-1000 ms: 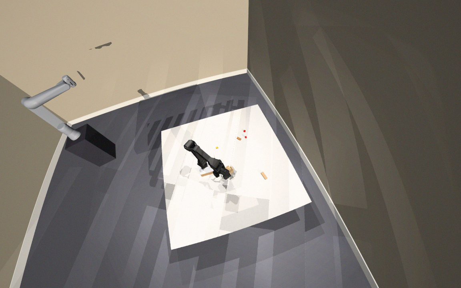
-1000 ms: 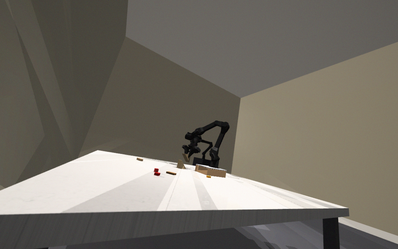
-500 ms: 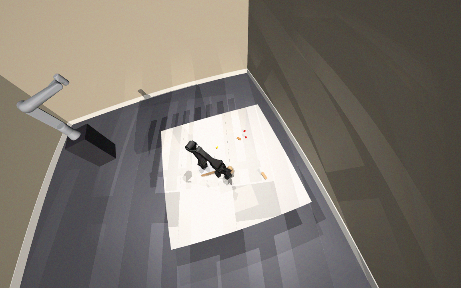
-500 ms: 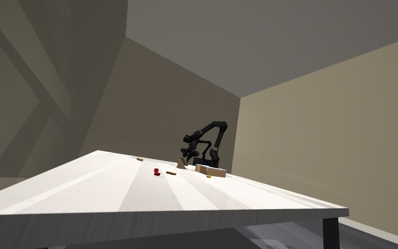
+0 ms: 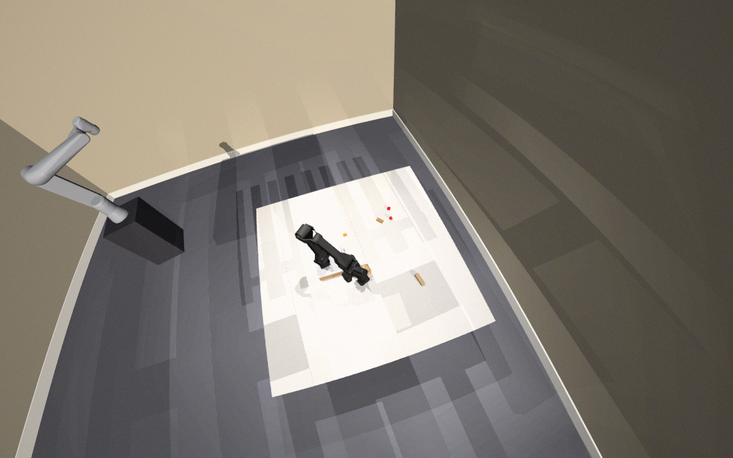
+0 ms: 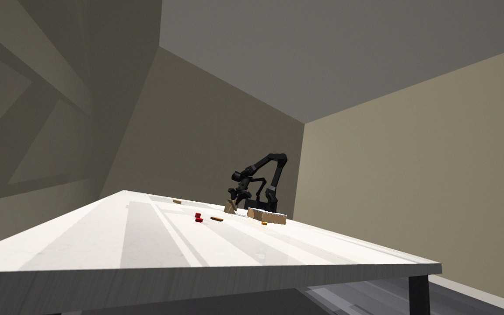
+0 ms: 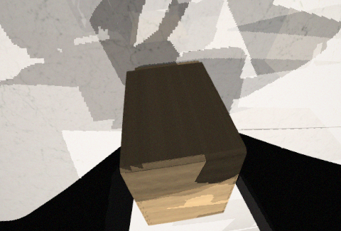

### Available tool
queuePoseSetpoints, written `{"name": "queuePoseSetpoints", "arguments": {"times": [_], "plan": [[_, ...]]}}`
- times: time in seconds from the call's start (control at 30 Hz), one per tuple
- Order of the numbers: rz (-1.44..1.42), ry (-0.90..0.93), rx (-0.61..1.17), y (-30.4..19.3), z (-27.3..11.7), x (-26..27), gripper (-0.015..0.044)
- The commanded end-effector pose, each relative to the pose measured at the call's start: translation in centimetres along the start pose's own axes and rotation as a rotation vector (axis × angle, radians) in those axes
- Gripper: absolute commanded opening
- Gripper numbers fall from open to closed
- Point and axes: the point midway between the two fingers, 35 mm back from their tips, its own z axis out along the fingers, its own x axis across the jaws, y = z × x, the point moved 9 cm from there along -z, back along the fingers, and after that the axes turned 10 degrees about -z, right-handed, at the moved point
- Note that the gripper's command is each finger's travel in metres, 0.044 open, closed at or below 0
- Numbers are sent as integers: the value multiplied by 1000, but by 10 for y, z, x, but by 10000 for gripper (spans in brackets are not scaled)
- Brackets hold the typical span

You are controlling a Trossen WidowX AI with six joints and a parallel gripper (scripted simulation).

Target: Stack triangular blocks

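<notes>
My gripper (image 6: 233,201) (image 7: 177,144) is shut on a wooden triangular block (image 7: 174,114) with its fingers at the block's two sides. The lower triangular block (image 6: 227,208) stands on the white table (image 5: 352,336) (image 6: 167,250). The held block is right at the lower one in the exterior view, and the two overlap in that view. I cannot tell whether the sloped faces touch or the ends are even. In the wrist view the held block hides nearly all of the lower one; only a thin strip shows past its far edge. The hand partly covers both blocks in the top view.
A low wooden box (image 5: 331,277) (image 6: 278,218) stands close beside the blocks, near the arm's base. An orange piece (image 5: 344,234) (image 6: 264,223), two red pieces (image 5: 388,208) (image 5: 390,217) and two wooden pieces (image 5: 379,220) (image 5: 420,278) lie farther off. A grey arm (image 5: 62,165) stands away from the table.
</notes>
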Motion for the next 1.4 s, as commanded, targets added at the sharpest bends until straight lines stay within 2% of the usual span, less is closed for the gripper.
{"name": "queuePoseSetpoints", "arguments": {"times": [0.0,1.37], "plan": [[7,-6,0,0,3,0,0],[11,-10,0,0,18,-1,0]]}}
